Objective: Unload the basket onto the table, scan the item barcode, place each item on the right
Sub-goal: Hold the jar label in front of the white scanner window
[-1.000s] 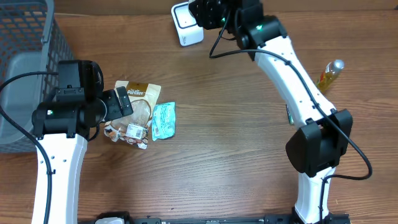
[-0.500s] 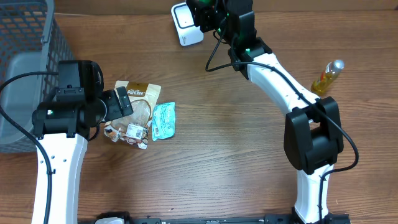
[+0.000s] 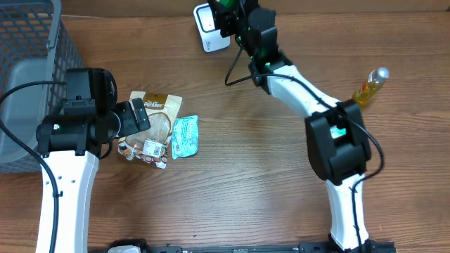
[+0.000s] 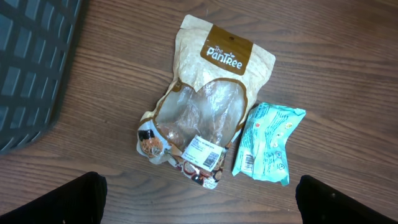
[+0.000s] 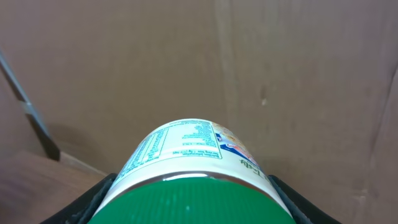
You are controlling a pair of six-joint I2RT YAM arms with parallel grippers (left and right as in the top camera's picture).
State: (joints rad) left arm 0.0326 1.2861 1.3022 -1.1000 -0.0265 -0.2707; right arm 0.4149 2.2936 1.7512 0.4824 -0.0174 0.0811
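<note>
The right pincer [image 5: 186, 205] is closed around a green-lidded can [image 5: 183, 146], one finger on each side of the body just behind the lid; it grips the sides, which leaves the printed label bare for reading. The can is lifted off the surface [image 3: 246, 183] and sits between the jaws, with the white scanner box [image 3: 209, 29] just beside the pincer's tip, so this looks like the presenting step of the scan.

The can's long axis runs straight out from the pincer, along the line of the fingers; the green lid faces back toward the wrist and the far end points away at a plain brown backdrop. A block of small print on the label faces up in the wrist view; whether the barcode is there, or turned toward the scanner, cannot be told.

The left pincer [image 4: 199, 202] stands wide open and holds nothing; it hangs above a brown snack pouch [image 4: 214, 106], with a teal packet [image 4: 268, 144] touching that pouch's edge, both flat on the surface below and ahead of its fingers. It seems parked over what may be the next items.
</note>
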